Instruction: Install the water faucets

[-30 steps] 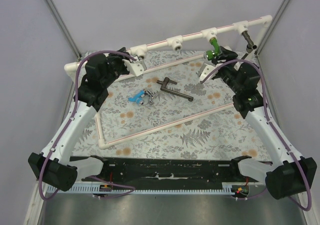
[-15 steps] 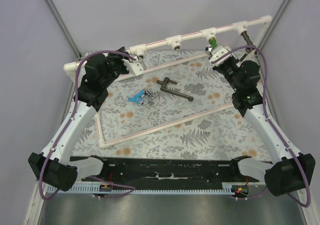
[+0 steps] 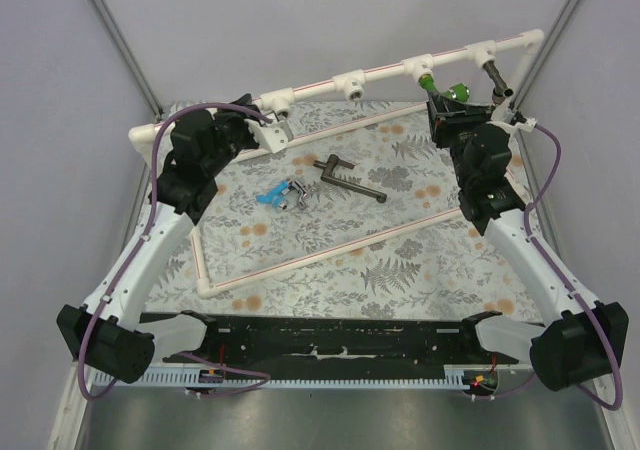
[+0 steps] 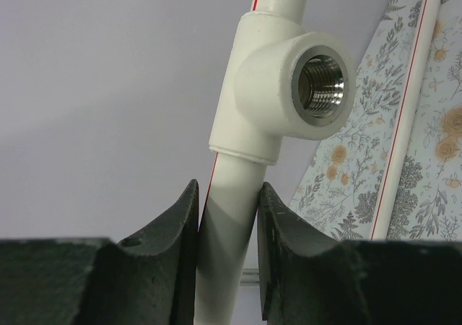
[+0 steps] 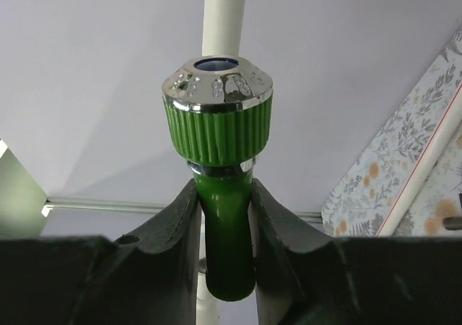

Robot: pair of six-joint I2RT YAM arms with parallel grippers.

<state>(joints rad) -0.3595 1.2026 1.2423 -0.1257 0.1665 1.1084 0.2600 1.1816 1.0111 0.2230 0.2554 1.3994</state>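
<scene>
My right gripper [image 3: 447, 108] is shut on the bright green faucet [image 3: 455, 93], whose stem reaches the third white fitting [image 3: 420, 68] on the raised pipe rail. In the right wrist view the green body [image 5: 225, 217] sits between my jaws [image 5: 224, 231], with the ribbed knob above them. My left gripper [image 3: 270, 130] is shut on the white pipe [image 4: 227, 224] just below an empty threaded tee fitting [image 4: 289, 87]. The light blue faucet [image 3: 269, 196], the silver faucet [image 3: 294, 193] and the long dark grey lever faucet [image 3: 350, 178] lie on the floral mat.
The white pipe frame [image 3: 330, 247] lies across the mat, its raised rail [image 3: 385, 70] at the back with several tee fittings. A dark tap-like piece [image 3: 495, 76] hangs from the far-right fitting. Grey walls and slanted poles close in the back corners.
My right gripper stayed shut on the green faucet and rolled, so the green knob now points right. The left arm and the loose faucets have not moved.
</scene>
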